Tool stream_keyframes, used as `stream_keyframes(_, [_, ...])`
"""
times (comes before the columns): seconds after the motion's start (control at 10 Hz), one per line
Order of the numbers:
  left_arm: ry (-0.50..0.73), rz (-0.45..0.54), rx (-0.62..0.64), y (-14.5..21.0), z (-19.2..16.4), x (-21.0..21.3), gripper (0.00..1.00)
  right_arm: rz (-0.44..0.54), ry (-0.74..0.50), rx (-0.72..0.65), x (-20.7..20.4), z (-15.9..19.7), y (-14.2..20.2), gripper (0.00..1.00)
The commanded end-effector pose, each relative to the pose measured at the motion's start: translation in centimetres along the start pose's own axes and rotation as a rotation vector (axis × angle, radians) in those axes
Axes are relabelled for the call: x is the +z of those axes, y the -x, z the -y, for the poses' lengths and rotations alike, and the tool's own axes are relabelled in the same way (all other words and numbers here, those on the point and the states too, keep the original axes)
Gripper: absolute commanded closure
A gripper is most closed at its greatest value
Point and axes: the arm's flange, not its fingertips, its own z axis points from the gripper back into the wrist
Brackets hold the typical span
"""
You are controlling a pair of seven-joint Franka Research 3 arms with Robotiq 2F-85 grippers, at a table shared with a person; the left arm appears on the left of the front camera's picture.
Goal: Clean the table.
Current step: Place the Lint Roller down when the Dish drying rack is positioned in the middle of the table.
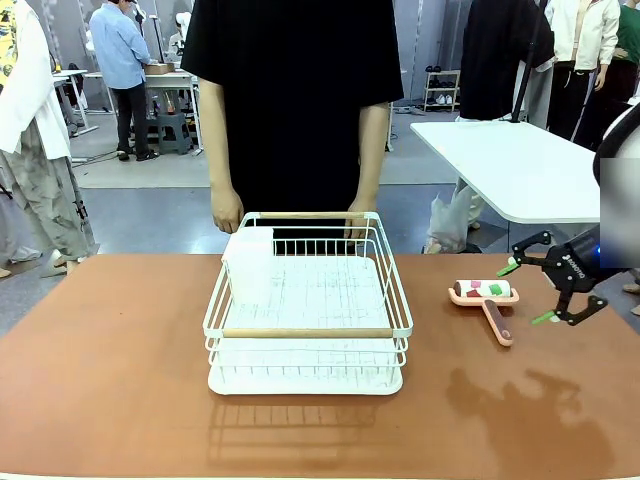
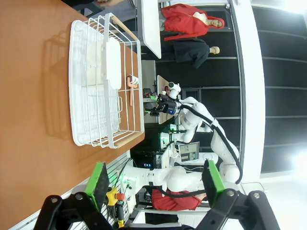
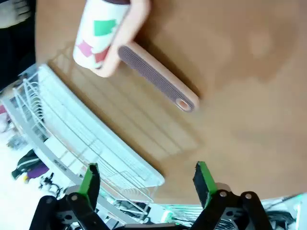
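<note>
The terracotta table [image 1: 110,370] spans the front view. On its right part lies a pink lint roller [image 1: 487,300] with a white roll bearing red and green patches, handle toward the near side; the right wrist view has the lint roller [image 3: 139,57] ahead of the fingers. My right gripper [image 1: 528,293] hovers open just right of the roller, green pads [image 3: 205,182] spread, nothing between them. In the left wrist view my left gripper [image 2: 153,179] stands open off the table's edge, empty, with the table [image 2: 29,96] to its upper left.
A white wire rack [image 1: 308,310] on a white tray sits mid-table, a white cup [image 1: 249,262] in its back left corner. A person in black stands at the far edge, hands [image 1: 227,212] by the rack. A white-topped table [image 1: 510,165] stands behind on the right.
</note>
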Motion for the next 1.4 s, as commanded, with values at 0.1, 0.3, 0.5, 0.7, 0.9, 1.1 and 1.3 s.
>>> stream_keyframes(0.1, [0.005,0.002,-0.005,0.1,0.1,0.2,0.00,0.062,0.111,0.005,3.7,-2.2,3.5,0.00])
stream_keyframes(0.3, [0.005,0.002,-0.005,0.1,0.1,0.2,0.00,0.069,0.116,-0.030,4.3,-1.9,3.2,0.00])
stream_keyframes(0.5, [0.005,0.002,-0.005,0.1,0.1,0.2,0.00,0.067,0.097,0.025,4.1,-2.2,3.1,0.00])
stream_keyframes(0.7, [0.005,0.002,-0.005,0.1,0.1,0.2,0.00,0.067,0.097,0.025,4.1,-2.2,3.1,0.00])
stream_keyframes(0.9, [0.005,0.002,-0.005,0.1,0.1,0.2,0.00,0.067,0.097,0.025,4.1,-2.2,3.1,0.00])
stream_keyframes(1.1, [0.005,0.002,-0.005,0.1,0.1,0.2,0.00,0.067,0.097,0.025,4.1,-2.2,3.1,0.00])
stream_keyframes(1.3, [0.005,0.002,-0.005,0.1,0.1,0.2,0.00,0.067,0.097,0.025,4.1,-2.2,3.1,0.00])
